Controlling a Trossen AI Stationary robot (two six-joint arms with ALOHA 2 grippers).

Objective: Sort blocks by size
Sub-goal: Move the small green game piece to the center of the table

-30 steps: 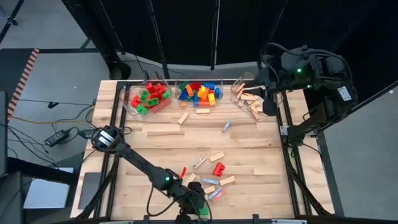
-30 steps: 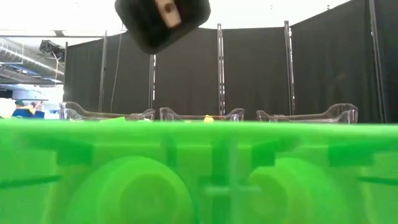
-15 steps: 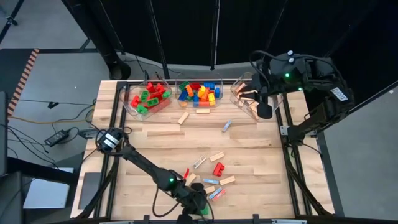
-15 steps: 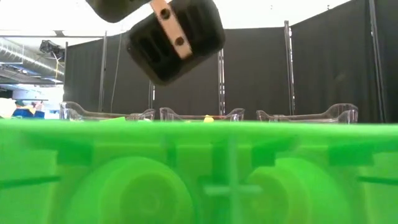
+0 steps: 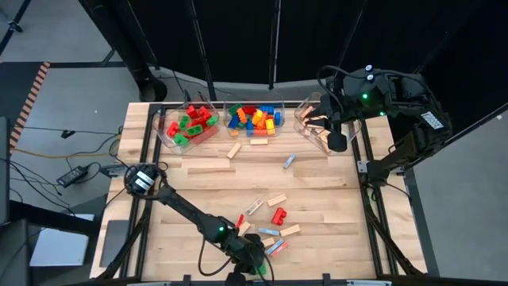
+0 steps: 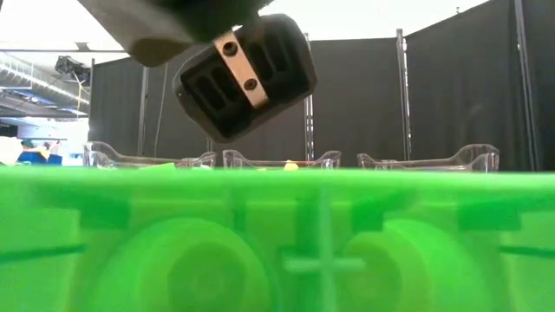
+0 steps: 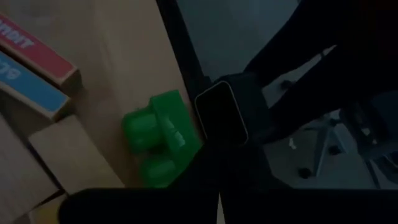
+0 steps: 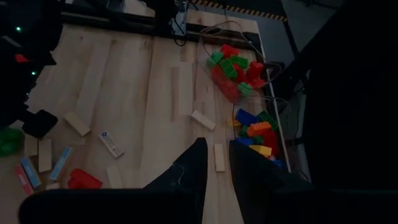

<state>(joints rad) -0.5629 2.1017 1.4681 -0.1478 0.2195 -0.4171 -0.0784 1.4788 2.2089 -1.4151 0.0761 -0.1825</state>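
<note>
A green studded block [image 5: 260, 271] lies at the table's near edge; it also shows in the left wrist view [image 7: 158, 146] and fills the low view [image 6: 277, 243]. My left gripper [image 6: 244, 80] hangs shut just above and behind it, clear of it, slanting down toward the near edge. My right gripper [image 8: 217, 165] hovers high over the right-hand clear bin [image 5: 313, 127] of tan bars. A narrow gap shows between its fingers, with nothing in it. A red block [image 5: 278, 215] and several tan and blue bars [image 5: 276, 200] lie loose near the table's middle front.
Three clear bins stand along the far edge: red and green blocks [image 5: 190, 123], mixed colours [image 5: 254, 117], tan bars at the right. Two tan bars [image 5: 234, 149] lie before them and a blue bar [image 5: 290, 160] to their right. A black device [image 7: 221, 112] sits on the near rail beside the green block.
My left gripper has come down toward the green block at the near edge and stays shut. In the low view it now hangs lower and looks larger. The green block has not moved.
</note>
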